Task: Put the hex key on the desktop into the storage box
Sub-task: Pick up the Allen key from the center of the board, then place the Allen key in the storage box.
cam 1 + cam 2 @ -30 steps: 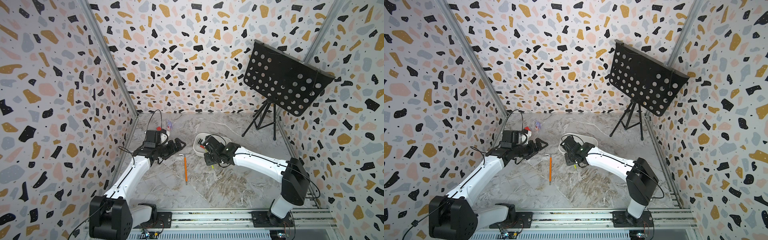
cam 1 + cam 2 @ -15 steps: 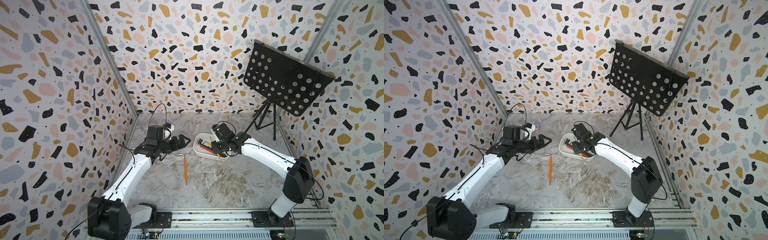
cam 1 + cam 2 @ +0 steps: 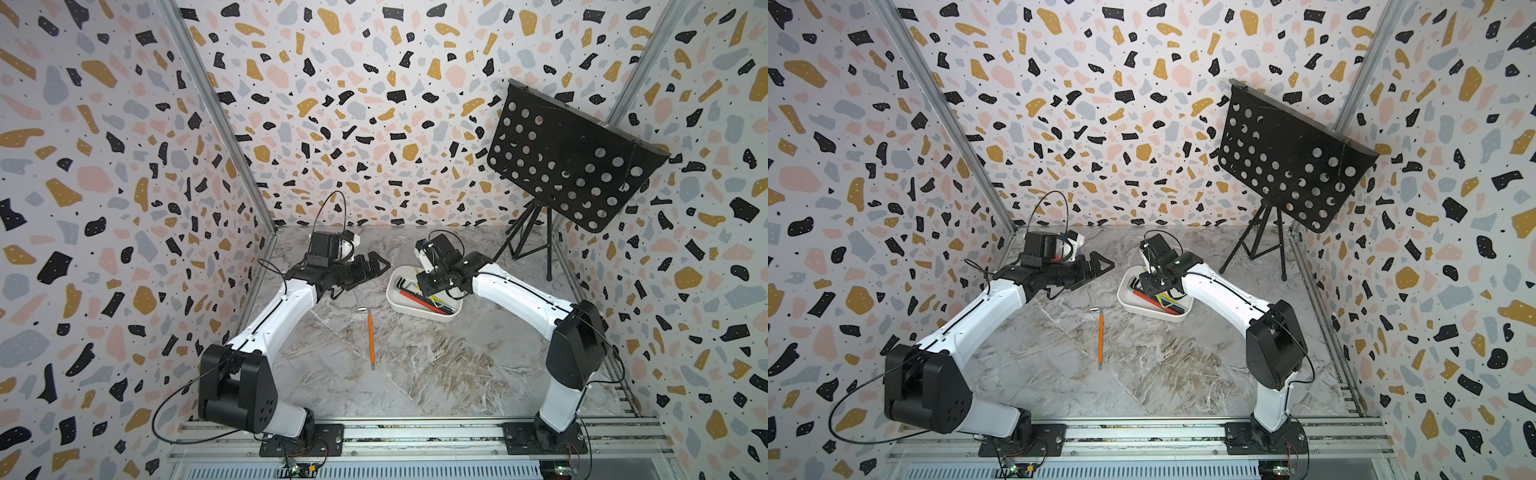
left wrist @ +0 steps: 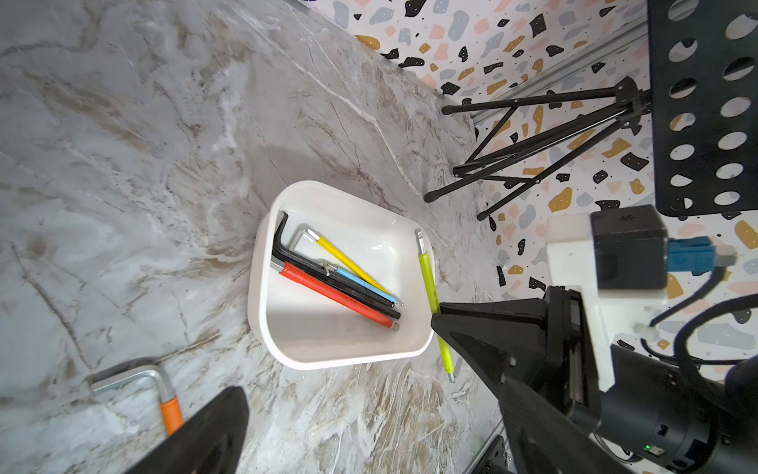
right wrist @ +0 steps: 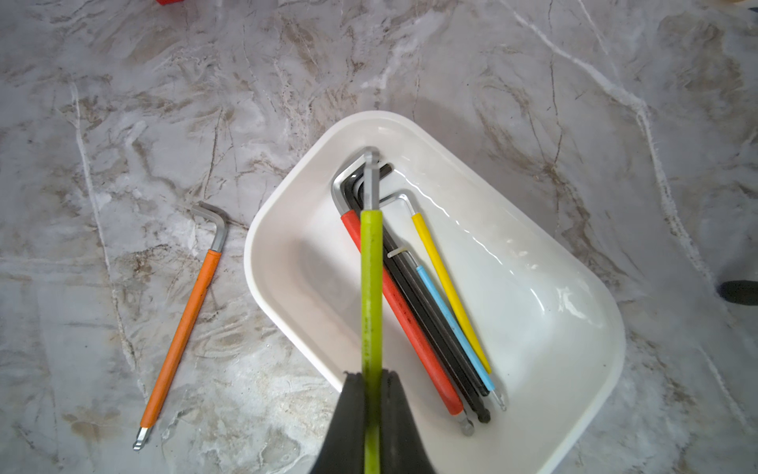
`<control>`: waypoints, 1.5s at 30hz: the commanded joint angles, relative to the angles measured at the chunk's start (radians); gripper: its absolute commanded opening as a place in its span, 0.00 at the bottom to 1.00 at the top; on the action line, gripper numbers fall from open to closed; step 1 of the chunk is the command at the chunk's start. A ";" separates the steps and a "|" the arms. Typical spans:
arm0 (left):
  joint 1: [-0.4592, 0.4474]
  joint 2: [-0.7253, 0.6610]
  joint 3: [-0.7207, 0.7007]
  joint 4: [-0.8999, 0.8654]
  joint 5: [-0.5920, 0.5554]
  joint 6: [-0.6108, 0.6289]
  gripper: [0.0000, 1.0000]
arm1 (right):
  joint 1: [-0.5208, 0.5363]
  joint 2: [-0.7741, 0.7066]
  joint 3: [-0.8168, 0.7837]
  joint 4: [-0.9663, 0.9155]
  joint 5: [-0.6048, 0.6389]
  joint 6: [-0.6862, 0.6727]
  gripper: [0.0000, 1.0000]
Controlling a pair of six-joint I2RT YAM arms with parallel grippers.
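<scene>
My right gripper (image 5: 372, 373) is shut on a lime-green hex key (image 5: 371, 287), which hangs over the white storage box (image 5: 262, 230). The key's bent metal end points at the box's far corner. Several hex keys lie inside the box: red (image 5: 406, 312), black, blue and yellow. An orange hex key (image 3: 370, 338) lies on the marble desktop (image 3: 436, 374) in front of the box and to its left. My left gripper (image 3: 376, 266) hovers open and empty just left of the storage box (image 3: 390, 291). In the left wrist view the right gripper (image 4: 437, 318) pinches the green key (image 4: 426, 275) at the box's rim.
A black perforated music stand (image 3: 573, 162) on a tripod (image 3: 528, 245) stands at the back right. Terrazzo walls close in three sides. Aluminium rails (image 3: 415, 432) run along the front edge.
The right arm has carried the green hex key up from the desktop in front of the box to above the box. The left gripper has moved back and towards the box.
</scene>
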 commanded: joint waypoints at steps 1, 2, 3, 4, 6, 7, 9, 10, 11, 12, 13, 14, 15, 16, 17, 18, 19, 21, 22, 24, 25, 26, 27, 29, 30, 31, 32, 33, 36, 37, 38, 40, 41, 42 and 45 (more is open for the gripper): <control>-0.007 0.034 0.037 0.033 0.017 0.012 1.00 | -0.019 0.008 0.057 -0.023 -0.015 -0.036 0.00; -0.007 0.042 0.036 0.037 0.013 0.015 1.00 | -0.024 0.019 0.063 -0.024 -0.018 -0.037 0.00; -0.007 0.049 0.031 0.044 0.008 0.014 1.00 | -0.029 0.030 0.069 -0.024 -0.024 -0.040 0.00; -0.007 0.057 0.028 0.052 0.006 0.017 1.00 | -0.033 0.040 0.071 -0.024 -0.029 -0.041 0.00; -0.007 0.069 0.023 0.062 0.003 0.024 1.00 | -0.038 0.062 0.081 -0.024 -0.034 -0.049 0.00; -0.007 0.077 0.019 0.065 -0.001 0.029 1.00 | -0.041 0.074 0.083 -0.023 -0.036 -0.053 0.00; -0.007 0.091 0.020 0.064 -0.004 0.025 1.00 | -0.045 0.099 0.091 -0.025 -0.037 -0.060 0.00; -0.007 0.097 0.023 0.064 0.004 0.027 1.00 | -0.046 0.108 0.094 -0.024 -0.039 -0.063 0.00; -0.007 0.103 0.023 0.064 0.013 0.028 1.00 | -0.046 0.121 0.099 -0.025 -0.043 -0.068 0.00; -0.007 0.109 0.019 0.063 0.013 0.022 1.00 | -0.046 0.134 0.103 -0.025 -0.048 -0.073 0.00; -0.007 0.113 0.017 0.064 0.011 0.018 1.00 | -0.045 0.146 0.107 -0.025 -0.047 -0.076 0.00; -0.007 0.119 0.015 0.065 0.007 0.013 1.00 | -0.047 0.158 0.109 -0.024 -0.045 -0.079 0.00; -0.005 0.122 0.014 0.062 0.000 0.009 1.00 | -0.047 0.171 0.112 -0.023 -0.044 -0.082 0.00; -0.006 0.123 0.014 0.062 -0.003 0.005 1.00 | -0.047 0.181 0.112 -0.024 -0.043 -0.083 0.00; -0.005 0.124 0.015 0.061 -0.005 0.002 1.00 | -0.047 0.192 0.112 -0.025 -0.043 -0.084 0.00; -0.006 0.123 0.014 0.060 -0.007 0.000 1.00 | -0.047 0.201 0.112 -0.025 -0.043 -0.087 0.00; -0.005 0.121 0.013 0.060 -0.008 -0.002 1.00 | -0.047 0.209 0.109 -0.024 -0.045 -0.088 0.00; -0.006 0.114 0.008 0.059 -0.019 0.000 1.00 | -0.047 0.223 0.100 -0.022 -0.048 -0.088 0.00; -0.006 0.112 0.005 0.059 -0.021 0.004 1.00 | -0.046 0.226 0.092 -0.019 -0.050 -0.088 0.00; -0.005 0.111 0.005 0.056 -0.028 0.005 1.00 | -0.047 0.236 0.077 -0.009 -0.053 -0.093 0.00; -0.006 0.110 0.005 0.054 -0.029 0.007 1.00 | -0.047 0.244 0.077 -0.009 -0.053 -0.099 0.00; -0.005 0.111 0.005 0.051 -0.031 0.009 1.00 | -0.047 0.250 0.076 -0.009 -0.050 -0.103 0.00; -0.006 0.111 0.006 0.049 -0.033 0.010 1.00 | -0.047 0.254 0.077 -0.009 -0.047 -0.107 0.00; -0.006 0.113 0.004 0.044 -0.033 0.013 1.00 | -0.047 0.262 0.077 -0.009 -0.045 -0.112 0.00; -0.006 0.114 0.005 0.043 -0.032 0.012 1.00 | -0.047 0.264 0.076 -0.009 -0.044 -0.114 0.00; -0.007 0.116 0.006 0.041 -0.035 0.010 1.00 | -0.047 0.266 0.076 -0.009 -0.042 -0.113 0.00; -0.005 0.117 0.005 0.039 -0.037 0.011 1.00 | -0.047 0.266 0.075 -0.009 -0.040 -0.114 0.00; -0.006 0.121 0.006 0.036 -0.040 0.010 1.00 | -0.047 0.269 0.074 -0.009 -0.040 -0.114 0.00; -0.005 0.122 0.017 0.016 -0.050 0.024 1.00 | -0.047 0.273 0.070 -0.009 -0.047 -0.115 0.00; -0.005 0.119 0.017 0.012 -0.059 0.030 1.00 | -0.047 0.275 0.069 -0.009 -0.052 -0.115 0.00; -0.005 0.116 0.017 0.009 -0.066 0.033 1.00 | -0.047 0.277 0.067 -0.010 -0.057 -0.113 0.00; -0.005 0.111 0.016 0.005 -0.079 0.040 1.00 | -0.047 0.275 0.064 -0.009 -0.063 -0.108 0.04; -0.005 0.107 0.016 0.003 -0.083 0.043 1.00 | -0.047 0.273 0.064 -0.009 -0.065 -0.106 0.10; -0.004 0.106 0.015 0.002 -0.090 0.043 1.00 | -0.047 0.271 0.062 -0.011 -0.065 -0.106 0.15; -0.005 0.110 0.017 -0.011 -0.109 0.045 1.00 | -0.047 0.267 0.062 -0.019 -0.060 -0.106 0.22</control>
